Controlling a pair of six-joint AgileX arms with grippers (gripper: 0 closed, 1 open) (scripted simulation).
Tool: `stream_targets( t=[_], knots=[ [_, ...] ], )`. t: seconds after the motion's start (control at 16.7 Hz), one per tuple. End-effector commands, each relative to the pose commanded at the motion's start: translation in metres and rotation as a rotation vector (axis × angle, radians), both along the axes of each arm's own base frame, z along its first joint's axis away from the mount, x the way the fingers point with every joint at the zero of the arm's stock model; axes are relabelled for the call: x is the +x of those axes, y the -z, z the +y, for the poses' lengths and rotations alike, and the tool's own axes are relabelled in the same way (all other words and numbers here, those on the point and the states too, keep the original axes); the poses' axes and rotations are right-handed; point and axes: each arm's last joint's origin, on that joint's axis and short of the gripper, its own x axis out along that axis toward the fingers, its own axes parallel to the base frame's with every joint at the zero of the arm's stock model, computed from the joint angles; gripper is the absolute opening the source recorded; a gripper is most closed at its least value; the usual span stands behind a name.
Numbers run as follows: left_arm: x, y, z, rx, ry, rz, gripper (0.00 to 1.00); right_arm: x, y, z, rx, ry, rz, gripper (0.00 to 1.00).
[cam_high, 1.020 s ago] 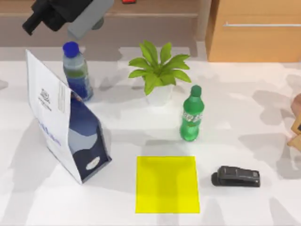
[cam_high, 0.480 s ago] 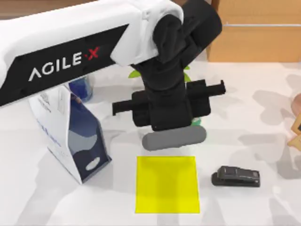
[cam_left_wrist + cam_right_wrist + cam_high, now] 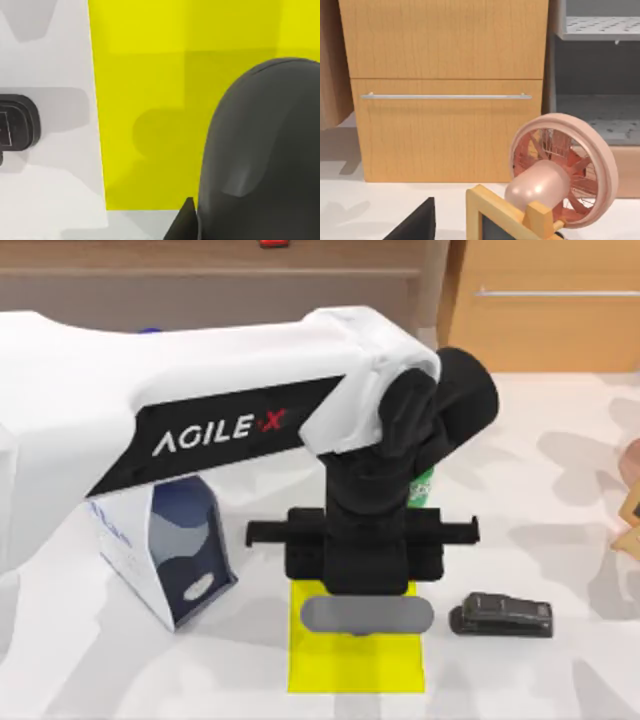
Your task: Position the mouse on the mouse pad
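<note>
So nearest the camera edge of the worktop (image 3: 560, 680) is the yellow pad (image 3: 355, 672), flat and square, and the left pincer (image 3: 367, 612) hangs right over its far half with the mouse (image 3: 367, 615) under it. From above the mouse reads as a grey rounded oval sitting across the pad's far edge area; I can't tell if it's actually touching the pad or just above it. In the left wrist view the mouse (image 3: 260, 155) is a big dark grey dome right up close, with the pad (image 3: 150, 100) spread out beneath it and a soft shadow on the yellow. The pincer looks clamped on the mouse, though the fingers themselves are mostly hidden behind the black wrist block, so how wide they sit I can't tell. Just right of the pad there's a black stapler (image 3: 502, 615) lying on the worktop, clear of the pad. To the left stands a white and blue bag (image 3: 165, 560), partly under the arm. Farther back a green bottle (image 3: 422, 485) peeks out behind the arm. The right wrist view looks at a wooden cabinet (image 3: 445, 90), with a pink fan (image 3: 560, 170) near it.
</note>
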Motion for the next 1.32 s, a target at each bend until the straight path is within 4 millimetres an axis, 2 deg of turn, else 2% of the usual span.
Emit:
stream_targets(
  t=[0.3, 1.02, 1.32],
  knots=[
    [0.002, 0.001, 0.0, -0.008, -0.002, -0.005, 0.0, 0.0, 0.0, 0.0, 0.0, 0.0, 0.0, 1.0],
    [0.001, 0.021, -0.002, -0.038, 0.003, -0.034, 0.0, 0.0, 0.0, 0.0, 0.0, 0.0, 0.0, 1.0],
    [0.001, 0.039, -0.001, -0.014, 0.002, -0.011, 0.0, 0.0, 0.0, 0.0, 0.0, 0.0, 0.0, 1.0]
  ],
)
